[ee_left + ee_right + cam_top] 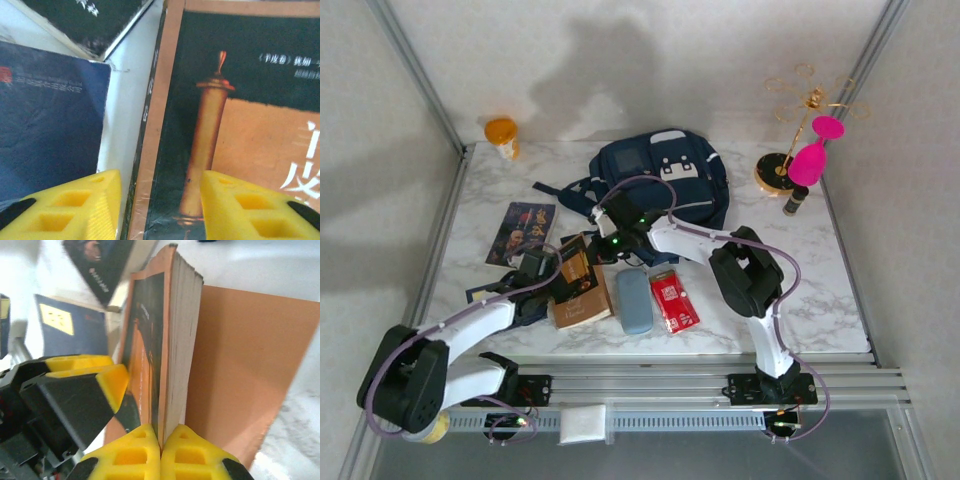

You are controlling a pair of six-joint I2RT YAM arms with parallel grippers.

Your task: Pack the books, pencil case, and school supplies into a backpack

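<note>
Backpack [665, 180] sits upper centre of the top view, and nothing looks packed: tan book [582, 285], navy book [520, 232], blue book [75, 335], pencil case [634, 300] and red packet [673, 301] are all out on the marble table [800, 290] below it. Right gripper [160, 447] is clenched at the tan book's tipped-up edge, page block standing off the flat back cover. Left gripper [159, 180] is released, fingers astride the spine.

Bare desk [820, 290] lies open right of the red packet [673, 300]; books [525, 232] (three, close together) crowd the left, backpack [665, 180] blocks the back.
</note>
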